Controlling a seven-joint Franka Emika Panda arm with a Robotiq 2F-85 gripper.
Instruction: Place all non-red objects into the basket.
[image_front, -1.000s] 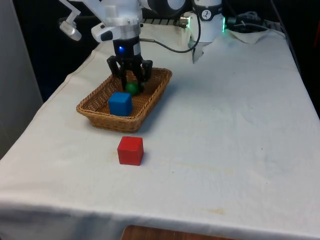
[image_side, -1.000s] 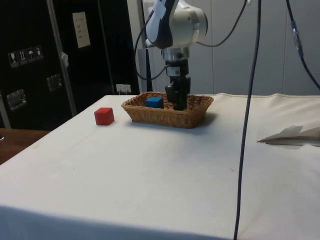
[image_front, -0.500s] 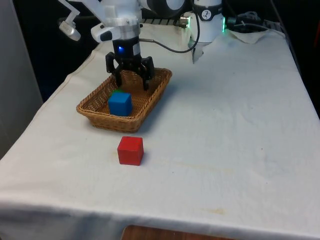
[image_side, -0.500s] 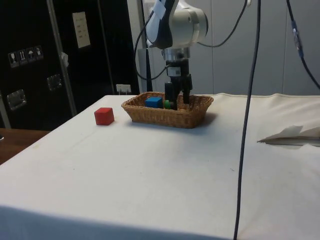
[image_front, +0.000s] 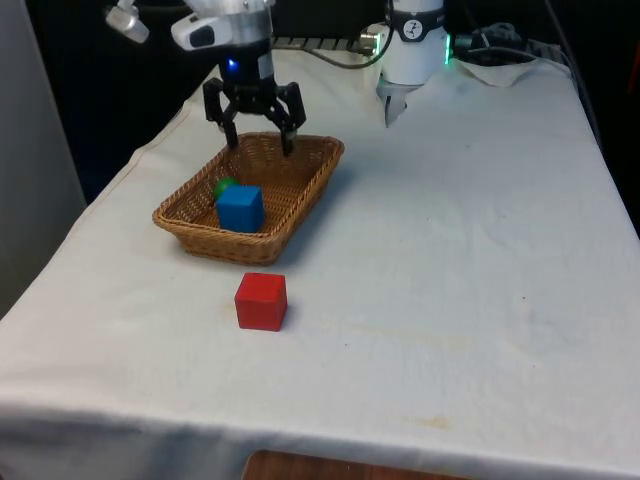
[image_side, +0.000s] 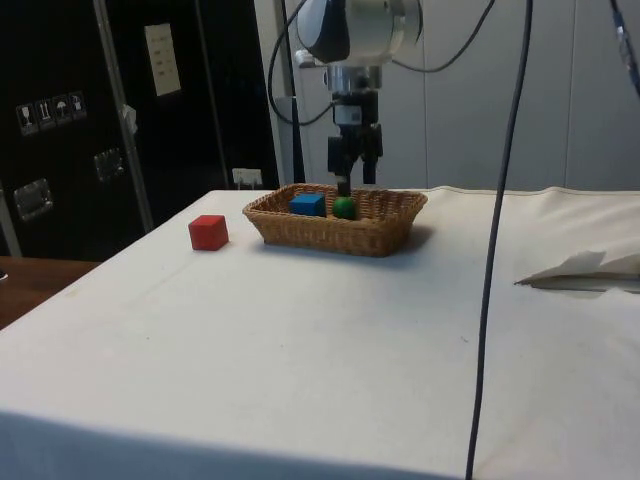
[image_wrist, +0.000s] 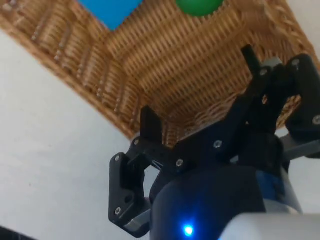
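Observation:
A woven wicker basket (image_front: 195, 228) (image_side: 370, 236) (image_wrist: 200, 85) lies on the white cloth towards the front view's left. Inside it rest a blue cube (image_front: 240, 208) (image_side: 307, 204) (image_wrist: 111, 10) and a green ball (image_front: 223, 186) (image_side: 344, 208) (image_wrist: 199, 6), side by side. My gripper (image_front: 256, 143) (image_side: 354, 182) (image_wrist: 199, 85) hangs open above the basket's far end, with nothing between its fingers. A red cube (image_front: 261, 301) (image_side: 208, 232) stands on the cloth outside the basket, on its near side in the front view.
Crumpled white paper (image_side: 585, 270) lies on the cloth at the side view's right. Cables (image_side: 495, 200) hang down in front of that view. The table's left edge (image_front: 120, 185) runs close beside the basket.
The gripper opened and let go of the green ball, which now lies in the basket beside the blue cube. The gripper then rose above the basket's far end.

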